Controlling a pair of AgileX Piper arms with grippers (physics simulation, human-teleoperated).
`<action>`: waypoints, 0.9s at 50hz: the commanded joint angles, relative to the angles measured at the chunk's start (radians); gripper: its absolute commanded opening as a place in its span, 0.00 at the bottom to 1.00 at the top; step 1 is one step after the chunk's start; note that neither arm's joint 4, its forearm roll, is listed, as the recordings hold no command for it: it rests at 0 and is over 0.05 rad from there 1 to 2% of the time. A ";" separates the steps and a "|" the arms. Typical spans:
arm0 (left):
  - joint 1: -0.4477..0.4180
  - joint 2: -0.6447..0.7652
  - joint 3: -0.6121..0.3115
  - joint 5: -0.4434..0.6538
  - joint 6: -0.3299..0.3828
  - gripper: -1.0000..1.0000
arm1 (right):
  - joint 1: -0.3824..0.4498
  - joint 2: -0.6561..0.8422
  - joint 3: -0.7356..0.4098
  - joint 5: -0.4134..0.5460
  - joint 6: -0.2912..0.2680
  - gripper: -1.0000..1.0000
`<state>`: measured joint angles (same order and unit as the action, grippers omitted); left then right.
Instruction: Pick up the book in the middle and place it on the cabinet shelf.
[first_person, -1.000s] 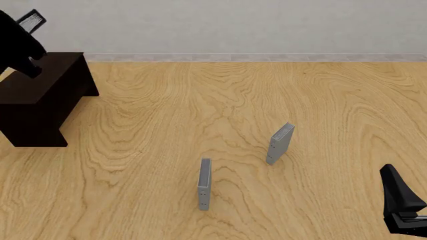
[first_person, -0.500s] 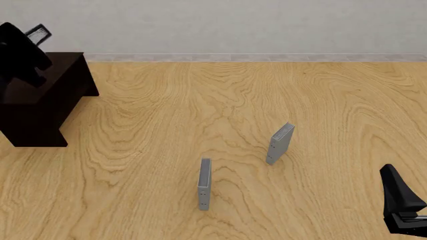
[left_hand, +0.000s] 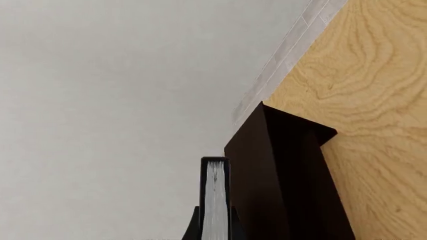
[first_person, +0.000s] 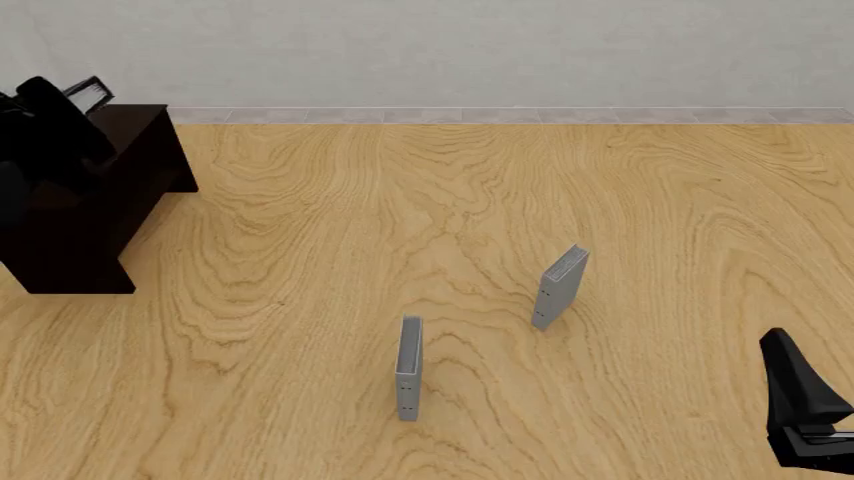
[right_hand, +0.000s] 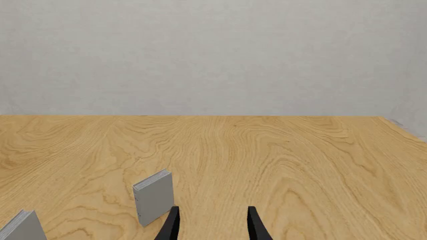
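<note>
The book (first_person: 91, 90), black with white page edges (left_hand: 215, 200), is held at the far left, tilted, just above the back of the cabinet shelf (first_person: 100, 190). My left gripper (first_person: 70, 104) is shut on it. In the left wrist view the book's edge stands beside the dark cabinet shelf (left_hand: 287, 180), and only the finger bases show beside the covers. My right gripper (right_hand: 213, 225) is open and holds nothing. It hovers low at the front right of the table (first_person: 785, 352).
Two thin grey books stand upright on the wooden table: one near the front middle (first_person: 408, 368), one to its right and farther back (first_person: 562, 287), also seen in the right wrist view (right_hand: 153, 196). A grey wall runs along the table's far edge.
My left arm has come down and forward over the cabinet with the book, which has dropped lower and tilted more. The right arm and grey books have not moved.
</note>
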<state>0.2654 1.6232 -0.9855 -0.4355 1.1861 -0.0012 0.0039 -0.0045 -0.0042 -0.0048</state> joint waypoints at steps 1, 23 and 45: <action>0.000 0.010 -0.003 -0.015 0.018 0.00 | 0.000 0.000 0.000 0.000 0.000 1.00; 0.003 0.035 0.030 0.001 -0.005 0.00 | 0.000 0.000 0.000 0.000 0.000 1.00; -0.043 0.001 0.030 0.101 -0.122 1.00 | 0.000 0.000 0.000 0.000 0.000 1.00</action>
<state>0.2599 1.6563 -0.9445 -0.4133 1.1324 -0.0013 0.0039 -0.0045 -0.0042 -0.0047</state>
